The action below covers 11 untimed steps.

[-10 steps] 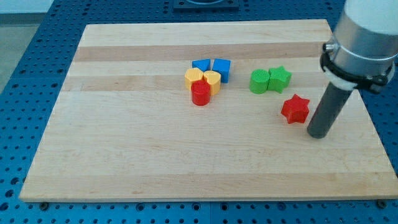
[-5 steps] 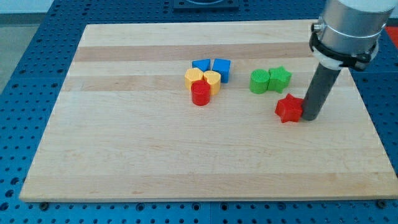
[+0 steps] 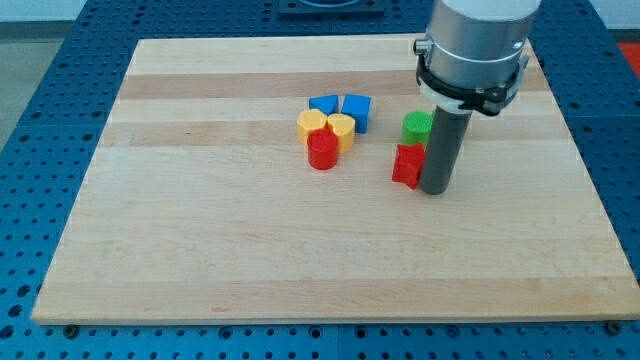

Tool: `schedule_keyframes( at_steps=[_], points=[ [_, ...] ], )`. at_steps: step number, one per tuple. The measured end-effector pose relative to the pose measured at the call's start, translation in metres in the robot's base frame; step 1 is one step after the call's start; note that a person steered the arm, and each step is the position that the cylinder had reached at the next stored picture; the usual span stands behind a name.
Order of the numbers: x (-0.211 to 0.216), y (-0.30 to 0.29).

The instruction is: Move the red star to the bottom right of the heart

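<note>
Now, tip: my tip [image 3: 435, 190] rests on the board just at the view's right of the red star, touching or all but touching it; which of the two I cannot tell.
Jaws: the arm has none, only the dark rod [image 3: 443, 150], so nothing is clenched, grasped or released.
Red star: the red star [image 3: 407, 165] lies right of the board's middle, partly hidden by the rod, directly below the green block.
Green block: a green block [image 3: 417, 127] sits just above the star at the rod's left edge; its shape is half hidden.
Cluster: well apart to the view's left, a tight group of five.
Blue blocks: two blue blocks [image 3: 323, 104] [image 3: 357, 110] side by side along the group's top.
Yellow blocks: a yellow block [image 3: 312, 124] and a yellow heart [image 3: 341, 129] just below the blue ones.
Red cylinder: a red cylinder [image 3: 322, 152] touches both yellow pieces from below.
Board: the wooden board [image 3: 200, 220] lies on a blue pegboard table [image 3: 40, 120].
</note>
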State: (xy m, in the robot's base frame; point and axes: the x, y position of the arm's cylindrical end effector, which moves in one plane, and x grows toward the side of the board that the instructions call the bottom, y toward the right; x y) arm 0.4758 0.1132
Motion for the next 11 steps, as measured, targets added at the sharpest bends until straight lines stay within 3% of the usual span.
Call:
schedule_keyframes(
  at_steps=[3, 6, 9, 11],
  points=[
    [-0.018, -0.001],
    [-0.018, -0.043],
    [-0.029, 0.000],
    [-0.041, -0.003]
  ],
)
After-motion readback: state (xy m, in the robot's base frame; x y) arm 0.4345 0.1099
